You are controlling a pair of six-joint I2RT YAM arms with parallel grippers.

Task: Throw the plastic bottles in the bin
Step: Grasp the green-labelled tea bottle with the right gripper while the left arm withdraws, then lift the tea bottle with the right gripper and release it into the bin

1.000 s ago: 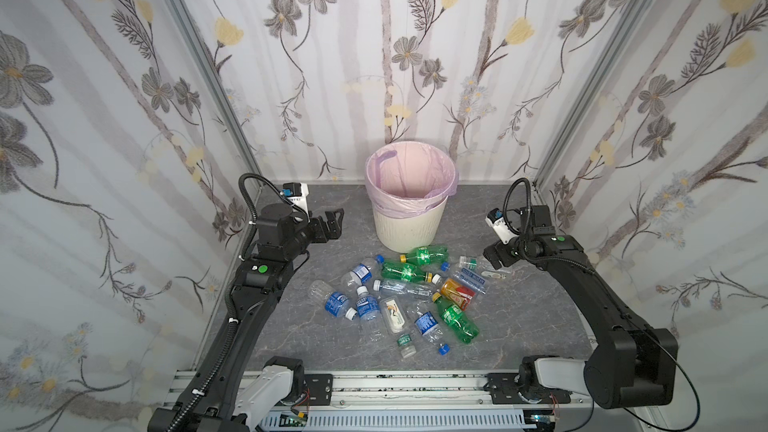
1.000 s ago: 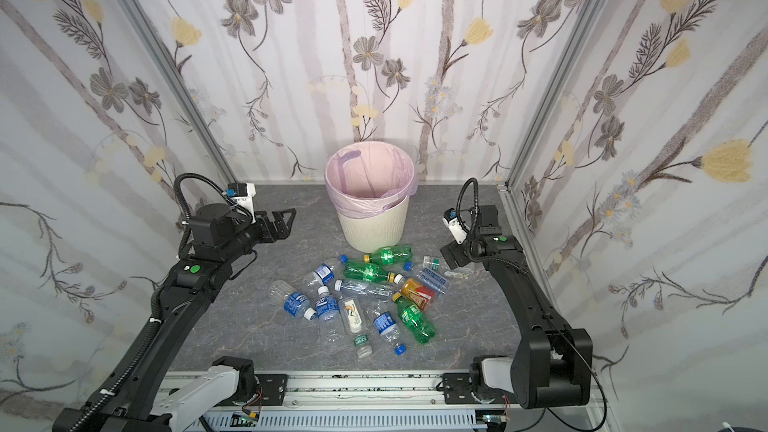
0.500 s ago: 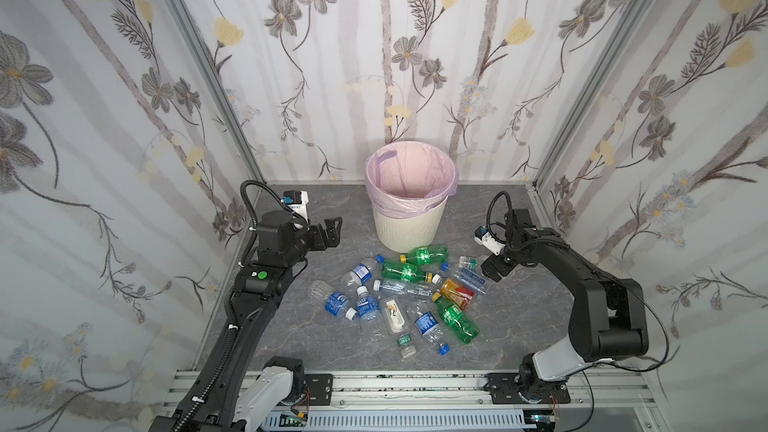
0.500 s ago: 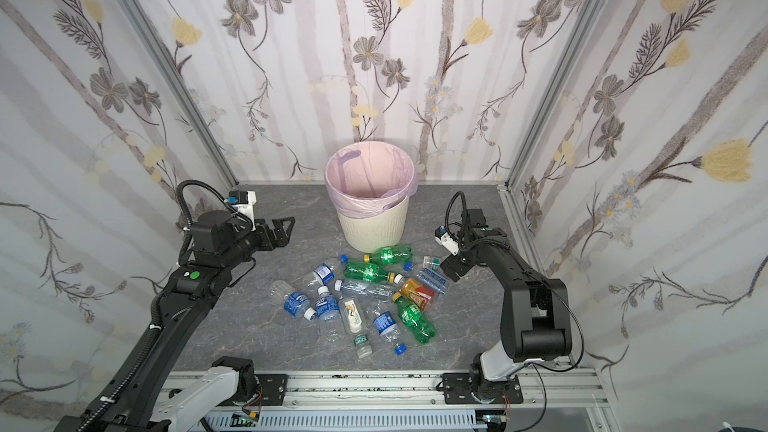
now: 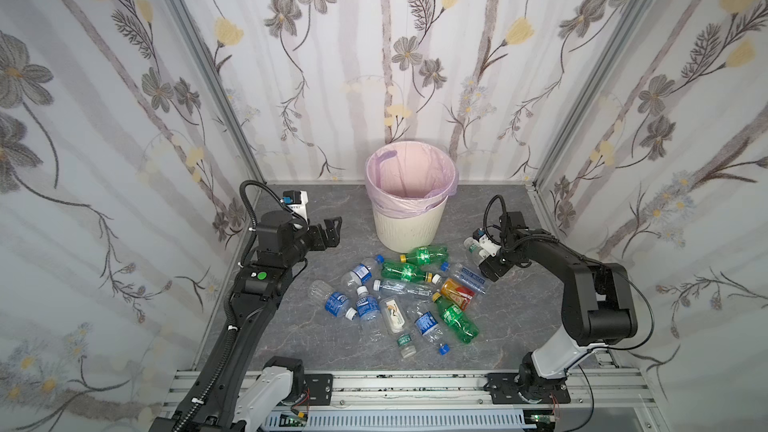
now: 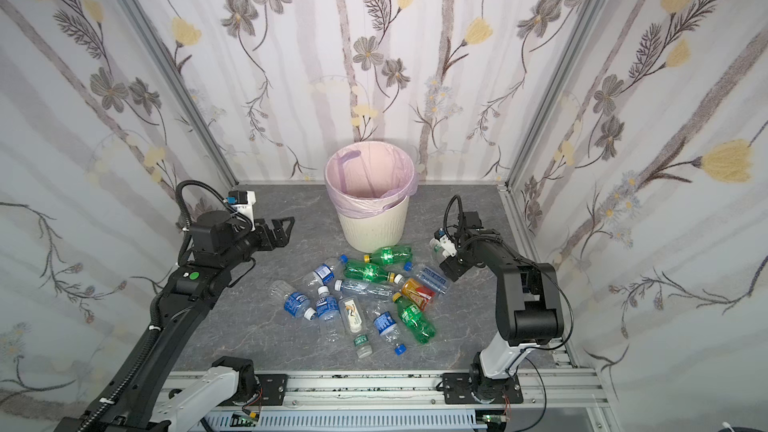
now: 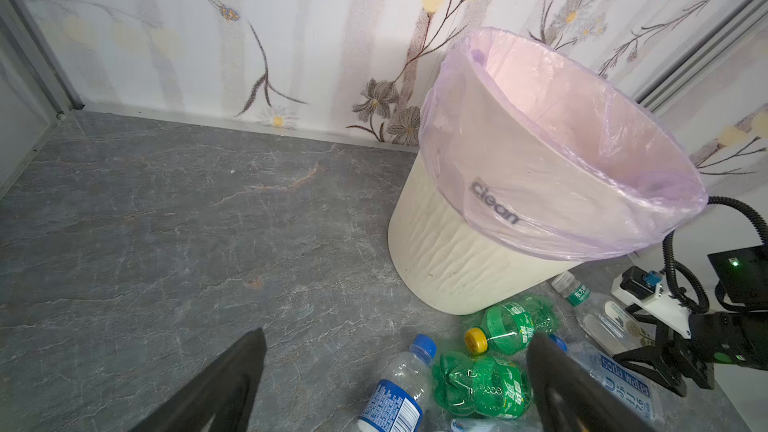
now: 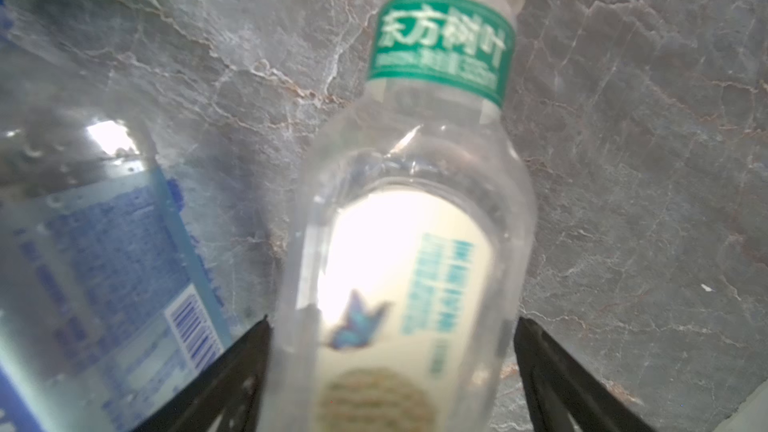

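The bin (image 5: 409,230) stands at the back middle, cream and ribbed, with a pink-lilac bag; it also shows in the left wrist view (image 7: 453,259). The plastic bottles (image 5: 399,297) lie scattered in front of it, clear, green and one orange-red (image 5: 457,293). My right gripper (image 5: 478,257) is down at the floor, right of the bin. Its jaws straddle a clear bottle with a green neck label (image 8: 415,222): one finger touches it, and a narrow gap shows at the other. My left gripper (image 5: 330,230) hovers open and holds nothing, left of the bin (image 7: 397,334).
Flowered walls close in the left, back and right sides. A metal rail (image 5: 395,384) with both arm bases runs along the front. A blue-capped bottle lies at the near edge of the pile. A blue-labelled bottle (image 8: 104,251) lies right beside the right gripper's finger.
My right arm has swung in and dropped to the clear bottle beside the bin, its jaws narrowing around it. The left arm has shifted only slightly, still open.
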